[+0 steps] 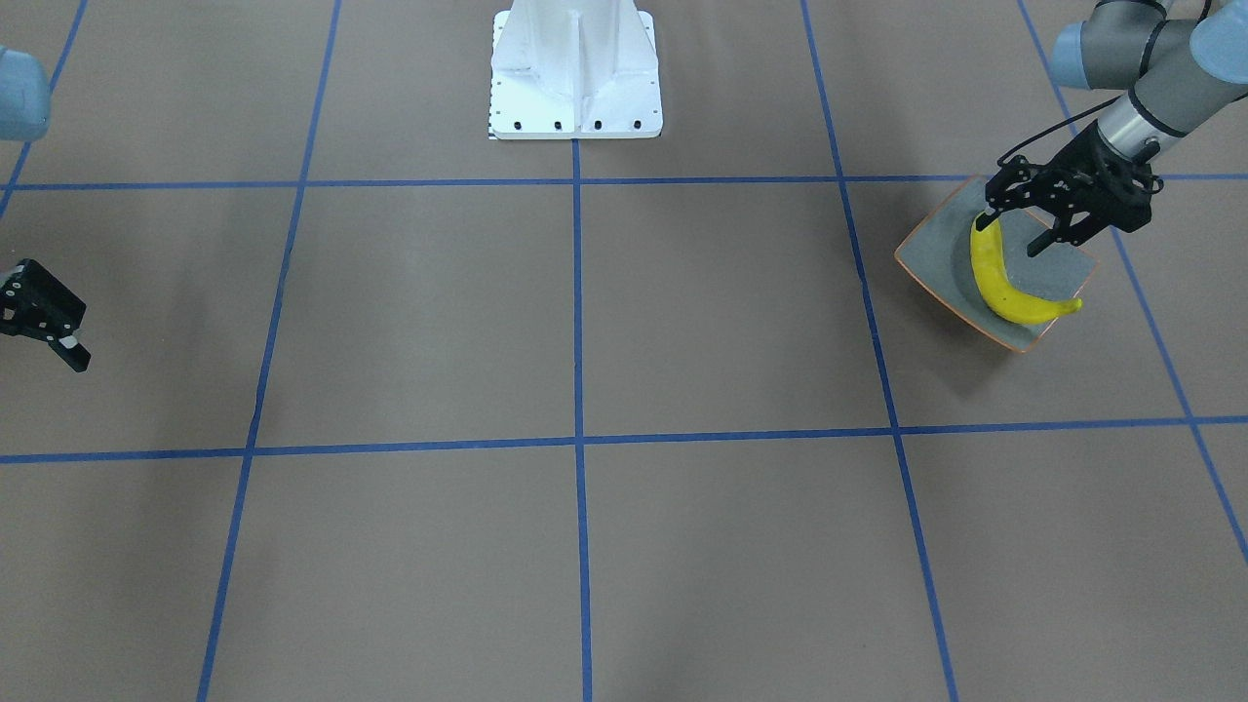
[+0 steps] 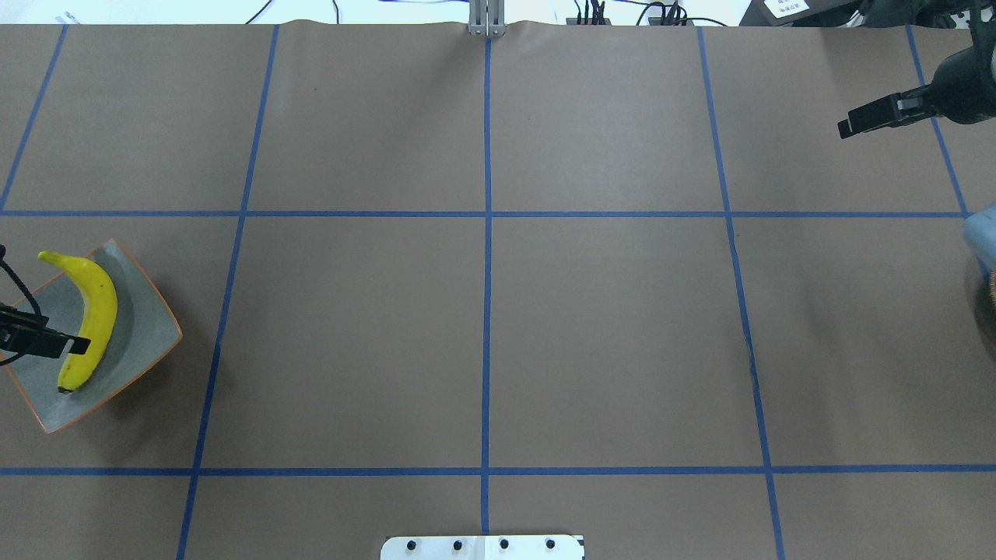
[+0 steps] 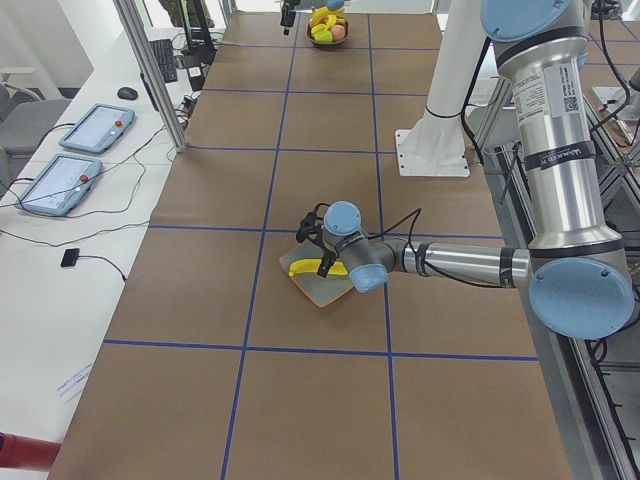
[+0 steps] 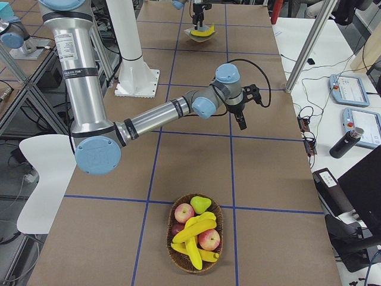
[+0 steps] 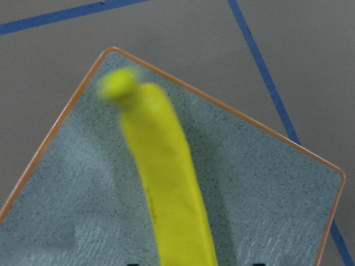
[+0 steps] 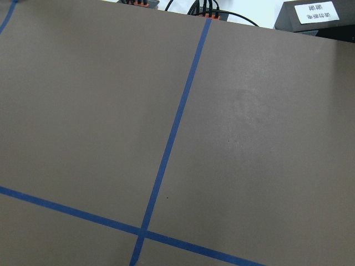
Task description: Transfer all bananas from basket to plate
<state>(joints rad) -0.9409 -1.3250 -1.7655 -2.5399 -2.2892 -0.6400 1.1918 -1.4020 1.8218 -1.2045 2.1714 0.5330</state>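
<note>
Blue tape lines [image 2: 487, 233] are laid in a grid across the brown table [image 2: 350, 350]. Red apples [image 4: 209, 239] and a green pear [image 4: 200, 204] are seen near its right-hand end.

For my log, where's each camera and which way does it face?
Front-facing: across table, facing base; left gripper, right gripper.
Overhead: behind robot, looking forward, down; both gripper tips.
Exterior left: table's left end, facing along it; left arm near.
Exterior right: opposite end, by basket; right arm near.
Left wrist: down onto banana, plate.
Right wrist: down at table.
Shared: plate, except right wrist.
</note>
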